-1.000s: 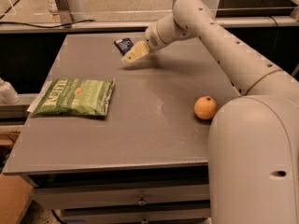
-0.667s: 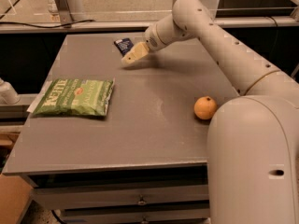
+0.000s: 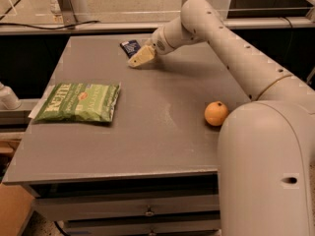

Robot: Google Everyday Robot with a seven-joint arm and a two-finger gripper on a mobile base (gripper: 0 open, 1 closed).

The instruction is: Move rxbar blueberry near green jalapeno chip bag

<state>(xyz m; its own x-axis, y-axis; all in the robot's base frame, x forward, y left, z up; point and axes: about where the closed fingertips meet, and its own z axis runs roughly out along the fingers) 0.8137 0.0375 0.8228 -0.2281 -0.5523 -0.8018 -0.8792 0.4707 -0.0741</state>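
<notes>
My gripper (image 3: 140,58) is hovering at the bench's (image 3: 147,146) far edge, right beside the bar (image 3: 129,46). Open or closed, I can't tell. The bag (image 3: 78,102) is lying by the left edge.

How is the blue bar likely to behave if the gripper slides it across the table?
The rxbar blueberry lies flat, so it would probably slide, not roll. It looks small, so it is likely light. The gripper sits right beside it, near the table's far edge.
</notes>
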